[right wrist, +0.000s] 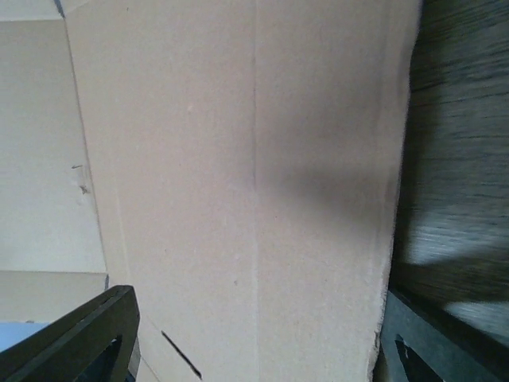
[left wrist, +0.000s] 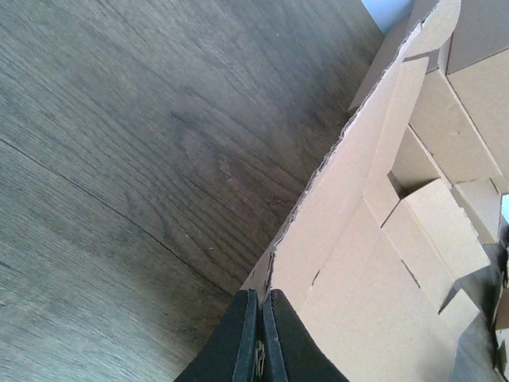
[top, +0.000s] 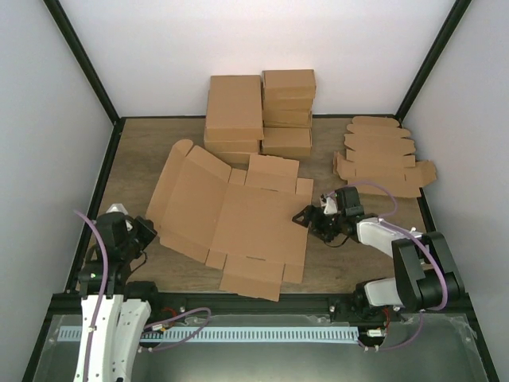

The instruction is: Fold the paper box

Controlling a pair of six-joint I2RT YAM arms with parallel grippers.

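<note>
Top external view shows the left tool [top: 145, 231] nearest, touching the near-left edge of the paper box [top: 238, 219]. In the left wrist view its fingers [left wrist: 238, 334] are pressed together with no gap. Their tips sit right at the cut edge of the paper box's left flap; whether any board is nipped between them I cannot tell. That flap stands tilted up off the tabletop [top: 135, 151]. The rest of the paper box lies flat and unfolded in the middle of the tabletop, its creased panels and tabs spread out.

The right tool [top: 312, 216] sits at the paper box's right edge, about level with its centre panel. In the right wrist view its fingers [right wrist: 87, 334] stand wide apart. One is at the board and the other just beyond the paper box's right edge, with a creased side panel spanning the gap; no squeeze on it is visible.

Just past the paper box's far edge are stacked boxes [top: 258, 111] in two piles side by side. To the far right of the paper box, apart from it, lies a fanned pile of flat blanks [top: 382, 155] with rounded tabs.
</note>
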